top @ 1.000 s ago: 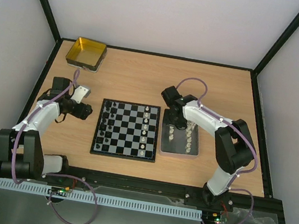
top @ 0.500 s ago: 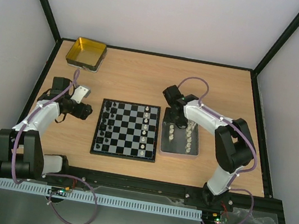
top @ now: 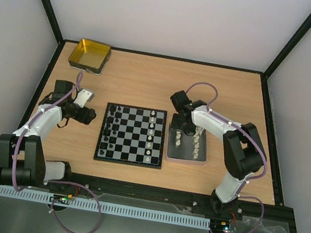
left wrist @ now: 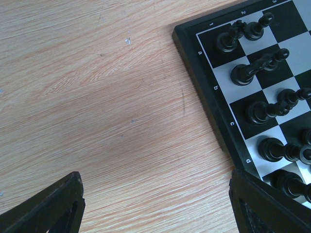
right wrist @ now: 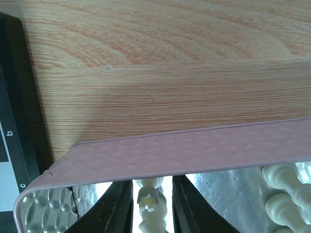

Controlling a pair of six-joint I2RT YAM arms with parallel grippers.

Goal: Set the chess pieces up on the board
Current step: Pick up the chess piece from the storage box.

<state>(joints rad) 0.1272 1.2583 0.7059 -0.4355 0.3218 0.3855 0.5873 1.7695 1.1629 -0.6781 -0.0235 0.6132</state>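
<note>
The top external view is bright and evenly lit from above. The wooden table (top: 149, 80) carries only faint, soft-edged shadows beside the arms (top: 45, 120), and the white walls (top: 160, 11) take a pale lilac cast. The chess pieces (top: 113, 124) are small there but can be made out. In the left wrist view the wood grain and the board (left wrist: 192, 58) are sharp, its light squares show a dull sheen, and the dark fingers (left wrist: 48, 206) of the left gripper (left wrist: 154, 177) are slightly soft. In the right wrist view the metal tray (right wrist: 170, 150) has a pinkish rim, a broad soft band of shadow lies on the wood just beyond it, its floor glares white, and the white piece (right wrist: 148, 204) looks soft.
</note>
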